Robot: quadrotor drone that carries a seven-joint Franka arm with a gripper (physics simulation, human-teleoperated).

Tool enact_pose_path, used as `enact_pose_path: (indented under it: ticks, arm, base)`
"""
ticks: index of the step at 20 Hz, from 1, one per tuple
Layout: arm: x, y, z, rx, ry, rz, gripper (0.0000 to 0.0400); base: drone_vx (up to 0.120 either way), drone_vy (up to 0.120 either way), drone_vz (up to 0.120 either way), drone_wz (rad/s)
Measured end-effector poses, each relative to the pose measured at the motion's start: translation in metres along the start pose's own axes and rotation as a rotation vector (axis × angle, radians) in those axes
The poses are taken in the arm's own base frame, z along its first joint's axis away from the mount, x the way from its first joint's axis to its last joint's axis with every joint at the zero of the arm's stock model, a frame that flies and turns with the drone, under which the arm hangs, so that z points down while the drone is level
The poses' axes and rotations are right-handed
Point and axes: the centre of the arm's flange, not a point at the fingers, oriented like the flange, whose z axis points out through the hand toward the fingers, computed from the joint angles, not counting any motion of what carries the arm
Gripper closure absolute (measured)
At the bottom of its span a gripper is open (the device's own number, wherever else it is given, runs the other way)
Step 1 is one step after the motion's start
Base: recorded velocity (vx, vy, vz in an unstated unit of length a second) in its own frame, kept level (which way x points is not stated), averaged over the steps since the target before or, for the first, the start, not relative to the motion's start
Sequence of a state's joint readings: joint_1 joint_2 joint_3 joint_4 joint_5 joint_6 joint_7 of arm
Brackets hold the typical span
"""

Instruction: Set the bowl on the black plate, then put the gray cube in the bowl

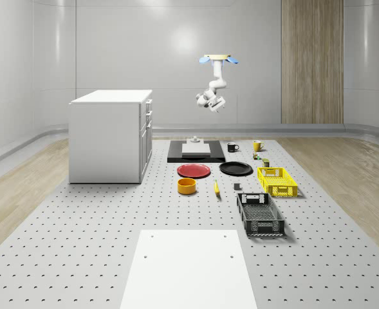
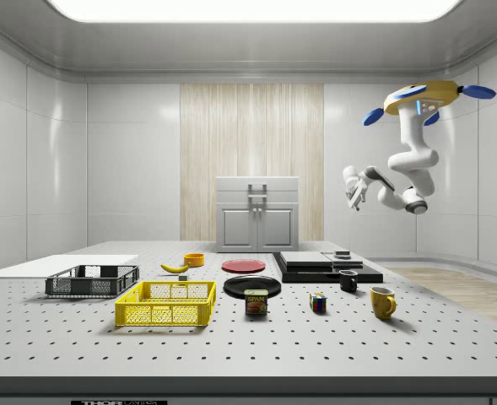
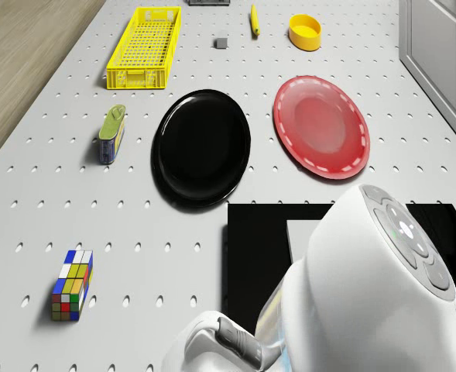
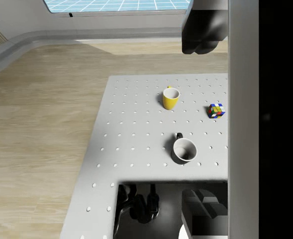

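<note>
The yellow bowl (image 1: pixel 186 186) (image 3: pixel 305 31) stands upright on the perforated table, next to the red plate (image 1: pixel 194 170). Beside that plate lies the black plate (image 1: pixel 235 168) (image 3: pixel 201 147) (image 2: pixel 252 286), with nothing on it. The small gray cube (image 1: pixel 237 187) (image 3: pixel 221 43) rests on the table between the banana and the yellow crate. My drone (image 1: pixel 219 60) (image 2: pixel 429 97) hovers high over the table's far end, above the black slab. The arm hangs folded below it, and my gripper (image 1: pixel 209 103) (image 2: pixel 352 194) is high in the air, far from all three objects.
A white cabinet (image 1: pixel 110 135) stands at the whole-scene view's left. A black slab (image 1: pixel 195 152) carries a white block. Nearby are a black mug (image 4: pixel 184 149), yellow mug (image 4: pixel 170 98), Rubik's cube (image 3: pixel 73 284), tin can (image 3: pixel 112 133), banana (image 1: pixel 217 188), yellow crate (image 1: pixel 277 181) and black crate (image 1: pixel 260 214).
</note>
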State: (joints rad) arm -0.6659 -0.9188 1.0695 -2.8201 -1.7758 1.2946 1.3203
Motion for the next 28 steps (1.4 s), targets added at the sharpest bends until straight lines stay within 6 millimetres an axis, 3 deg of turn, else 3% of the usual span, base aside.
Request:
enact_pose_path:
  ticks: [3, 9, 28]
  arm:
    - [-0.014, -0.013, 0.002, -0.136, 0.139, -0.005, 0.0000]
    - [-0.026, -0.026, 0.006, -0.263, 0.273, -0.010, 0.0000]
    - [-0.032, -0.032, 0.010, -0.326, 0.340, -0.012, 0.0000]
  base:
    - [0.120, -0.120, 0.000, 0.000]
    - [0.120, -0.120, -0.120, 0.000]
    - [0.120, -0.120, -0.114, 0.000]
